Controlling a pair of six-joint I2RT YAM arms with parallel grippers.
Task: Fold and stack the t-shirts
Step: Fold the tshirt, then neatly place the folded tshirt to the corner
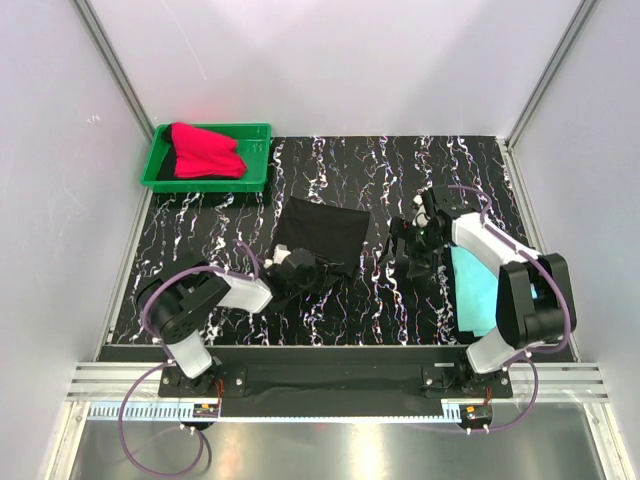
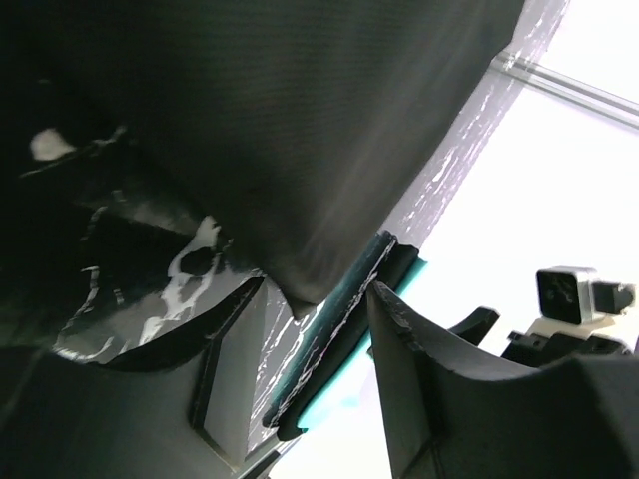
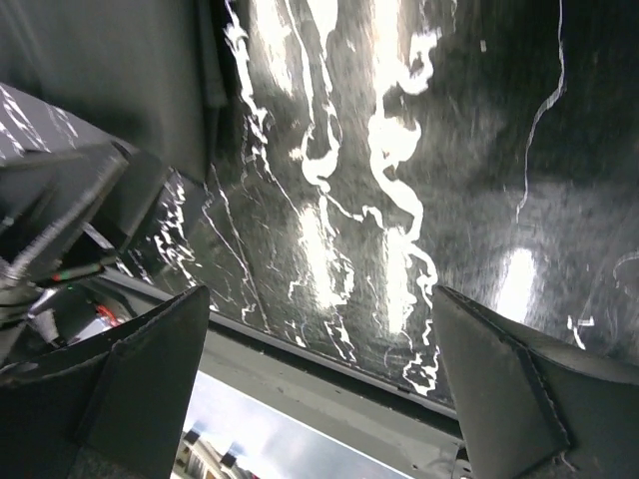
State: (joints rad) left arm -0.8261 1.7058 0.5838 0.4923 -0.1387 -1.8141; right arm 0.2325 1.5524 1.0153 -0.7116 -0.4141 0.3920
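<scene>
Top external alone, red t-shirt (image 1: 205,152) (in tray (image 1: 262,150))

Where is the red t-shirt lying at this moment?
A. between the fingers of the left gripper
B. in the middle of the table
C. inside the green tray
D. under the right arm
C: the red t-shirt lies inside the green tray, at the far left corner of the table.
</scene>
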